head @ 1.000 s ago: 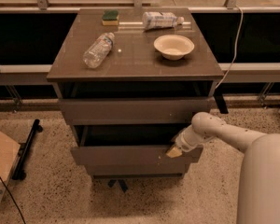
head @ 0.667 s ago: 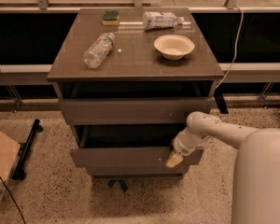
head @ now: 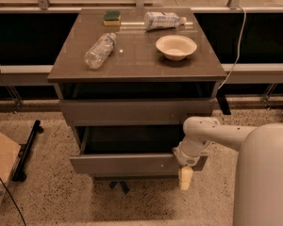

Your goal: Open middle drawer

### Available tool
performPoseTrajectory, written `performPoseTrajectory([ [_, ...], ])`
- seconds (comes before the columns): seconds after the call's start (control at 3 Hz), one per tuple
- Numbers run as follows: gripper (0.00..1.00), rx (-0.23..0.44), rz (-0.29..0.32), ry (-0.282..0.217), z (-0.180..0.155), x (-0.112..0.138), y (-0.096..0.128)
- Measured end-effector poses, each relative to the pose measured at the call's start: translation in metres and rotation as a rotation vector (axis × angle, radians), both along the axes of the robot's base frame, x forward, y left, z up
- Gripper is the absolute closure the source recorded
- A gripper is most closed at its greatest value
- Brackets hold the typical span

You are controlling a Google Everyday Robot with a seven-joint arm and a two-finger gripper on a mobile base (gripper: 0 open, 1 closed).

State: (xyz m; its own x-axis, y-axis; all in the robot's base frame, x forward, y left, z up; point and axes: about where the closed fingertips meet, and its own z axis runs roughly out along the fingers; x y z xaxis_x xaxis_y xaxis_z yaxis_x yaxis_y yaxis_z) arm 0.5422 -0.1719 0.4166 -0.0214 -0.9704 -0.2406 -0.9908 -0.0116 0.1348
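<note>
The middle drawer is the grey-brown flat front low on the cabinet. It stands pulled out towards me, and its dark interior shows behind the front. My gripper is at the right end of that front, with its cream tip hanging just below the front's lower edge. My white arm reaches in from the lower right. The drawer front above sticks out only a little, with a dark gap under the tabletop. Anything lower on the cabinet is hidden by the pulled-out drawer.
On the cabinet top lie a plastic bottle, a white bowl, a second bottle on its side and a green and yellow sponge. A cardboard box and a black bar lie on the floor at the left. A cable hangs at the right.
The middle drawer has slid further out towards me. My gripper has come with it, lower and nearer in the view.
</note>
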Motion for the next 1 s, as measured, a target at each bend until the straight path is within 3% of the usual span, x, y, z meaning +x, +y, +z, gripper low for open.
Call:
performPoseTrajectory([
  [0.33, 0.26, 0.008, 0.029, 0.043, -0.0062, -0.0319, -0.0049],
  [1.0, 0.74, 0.011, 0.033, 0.05, -0.0059, -0.0368, -0.0054],
])
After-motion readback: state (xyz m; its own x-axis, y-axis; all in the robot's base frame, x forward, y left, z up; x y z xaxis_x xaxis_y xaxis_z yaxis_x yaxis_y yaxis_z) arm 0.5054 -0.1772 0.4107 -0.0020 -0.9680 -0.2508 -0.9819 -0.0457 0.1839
